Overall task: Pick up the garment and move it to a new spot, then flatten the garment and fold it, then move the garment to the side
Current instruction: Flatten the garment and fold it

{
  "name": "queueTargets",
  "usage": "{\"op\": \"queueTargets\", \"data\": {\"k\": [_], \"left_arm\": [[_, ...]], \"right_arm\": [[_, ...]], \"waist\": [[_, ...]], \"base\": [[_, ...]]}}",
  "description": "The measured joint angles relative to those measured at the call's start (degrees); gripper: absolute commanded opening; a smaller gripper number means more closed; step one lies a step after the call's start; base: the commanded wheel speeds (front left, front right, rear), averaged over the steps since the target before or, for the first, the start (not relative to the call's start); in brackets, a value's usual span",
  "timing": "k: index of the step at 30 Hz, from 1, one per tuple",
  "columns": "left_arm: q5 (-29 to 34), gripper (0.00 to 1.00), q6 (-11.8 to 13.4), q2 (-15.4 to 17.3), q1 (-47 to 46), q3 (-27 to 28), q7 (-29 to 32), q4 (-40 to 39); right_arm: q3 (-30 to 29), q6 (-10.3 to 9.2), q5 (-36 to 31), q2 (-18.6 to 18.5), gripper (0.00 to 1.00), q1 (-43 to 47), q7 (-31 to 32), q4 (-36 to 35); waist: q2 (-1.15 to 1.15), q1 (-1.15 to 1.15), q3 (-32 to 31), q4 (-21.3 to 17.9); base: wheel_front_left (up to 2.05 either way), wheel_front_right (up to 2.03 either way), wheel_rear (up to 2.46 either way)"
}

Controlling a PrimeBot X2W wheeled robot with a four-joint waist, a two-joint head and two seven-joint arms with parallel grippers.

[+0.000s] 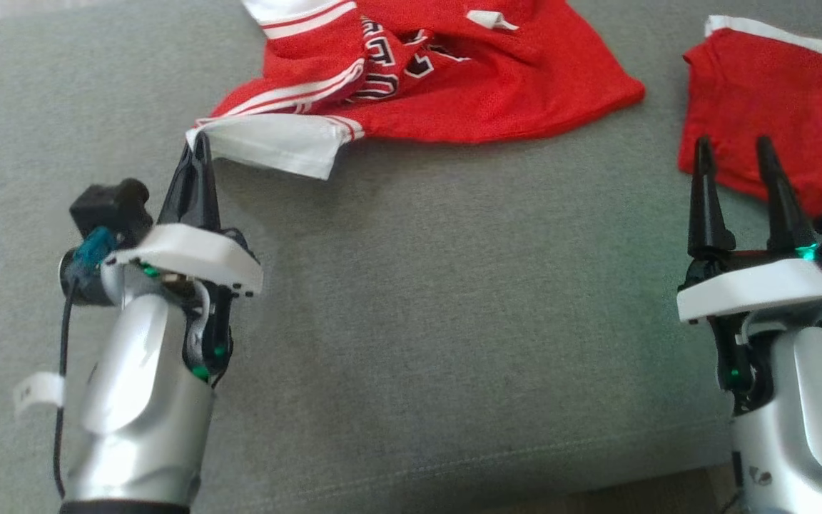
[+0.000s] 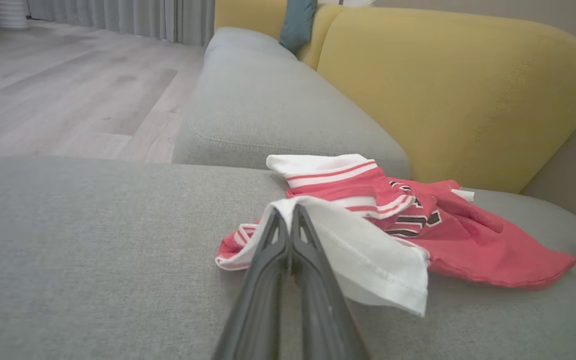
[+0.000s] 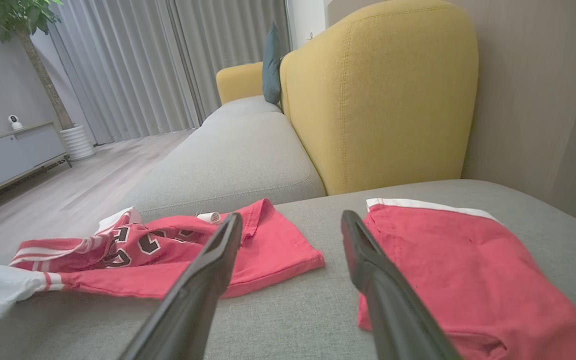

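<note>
The crumpled red jersey [image 1: 468, 93] lies on the grey sofa seat [image 1: 411, 321], its white edge pinched in the clenched left claw [image 1: 200, 146]. The right claw [image 1: 733, 146] hangs released over a second red garment [image 1: 775, 93]. The wrist views add the yellow backrest [image 3: 378, 100] behind both.

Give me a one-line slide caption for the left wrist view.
Left gripper shut on the white edge of a crumpled red jersey on a grey sofa seat.

Silver forearms [image 1: 143, 407] bear white wrist plates [image 1: 193, 255], black pointed fingers [image 1: 706, 207] and green lights [image 1: 805, 251].
</note>
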Motion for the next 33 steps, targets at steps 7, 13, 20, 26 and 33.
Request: {"op": "queueTargets", "data": {"k": [7, 13, 20, 26, 33], "left_arm": [[1.41, 0.0, 0.05, -0.4, 5.5, 1.77, 0.0, -8.45], [2.0, 0.0, -0.35, -0.93, 8.98, 1.56, -0.01, -14.0], [3.35, 0.0, -0.54, -1.03, 11.84, -0.35, -0.01, -16.29], [3.6, 0.0, -0.58, -1.08, 11.86, -1.74, -0.01, -17.2], [2.9, 0.0, -0.43, -1.15, 11.72, -4.22, -0.01, -17.69]], "right_arm": [[-0.24, 0.0, 0.02, 0.01, 1.0, 0.0, 0.58, 1.87], [-1.77, 0.0, 3.43, 0.03, 1.0, 0.01, 2.6, 5.91], [-3.94, 0.0, 10.24, 0.07, 1.0, -2.72, 4.52, 15.72], [-6.14, 0.0, 11.62, 0.04, 1.0, -11.37, 4.53, 25.16], [-12.92, 0.0, 4.3, 0.02, 1.0, -20.96, 3.48, 38.0]], "waist": [[0.0, 0.0, -1.05, 2.54], [0.0, 0.0, -1.62, 5.07], [0.0, 0.0, -0.36, 7.58], [0.0, 0.0, 1.14, 9.46], [0.0, 0.0, 3.06, 11.97]], "base": [[0.0, 0.0, 0.0], [0.0, 0.0, 0.0], [0.0, 0.0, 0.0], [0.0, 0.0, 0.0], [0.0, 0.0, 0.0]]}}
